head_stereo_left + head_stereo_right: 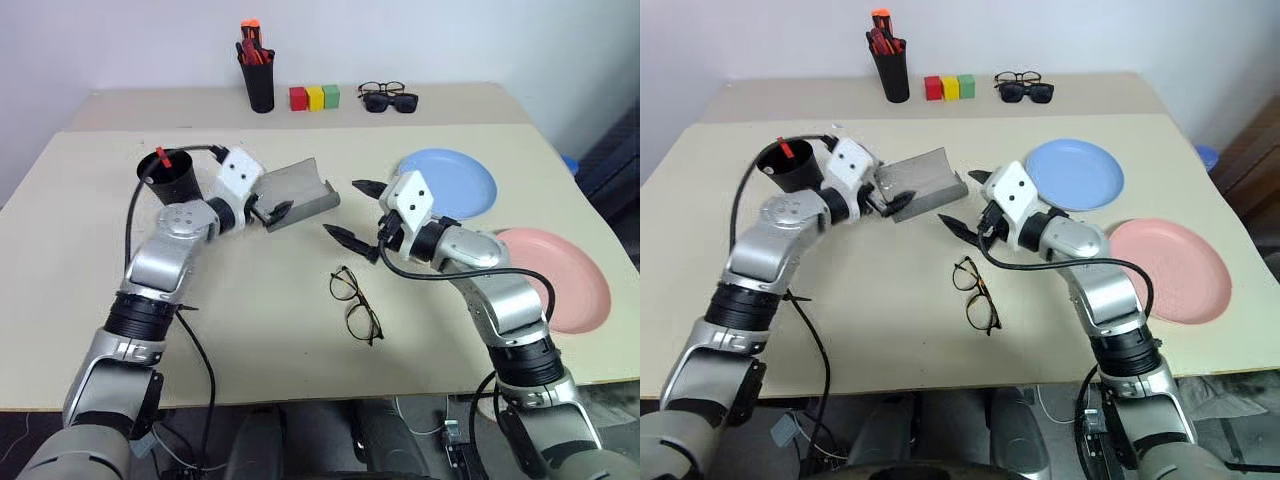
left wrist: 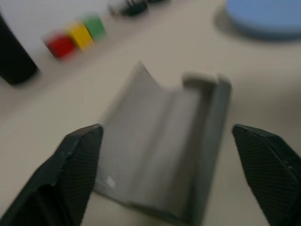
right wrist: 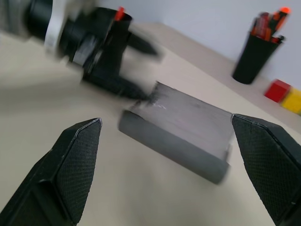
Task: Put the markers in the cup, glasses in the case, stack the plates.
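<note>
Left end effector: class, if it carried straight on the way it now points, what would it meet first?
Most likely the open grey case. The left end effector, fingers wide apart, aims straight at it, and the case lies just ahead between the fingertips. How big the remaining gap is stays unclear.

table (image 1: 80, 330) | on it: case (image 1: 300, 192), glasses (image 1: 356, 305), plates (image 1: 448, 182), perhaps cup (image 1: 172, 178)

Head stereo pair looks forward and down over the beige counter (image 1: 300, 330), both eyes covering the same spread. Left wrist cam sits close on the open grey felt-like hinged case (image 2: 164, 160), facing the far wall. Right wrist cam views that case from the opposite side, slightly farther off.
</note>
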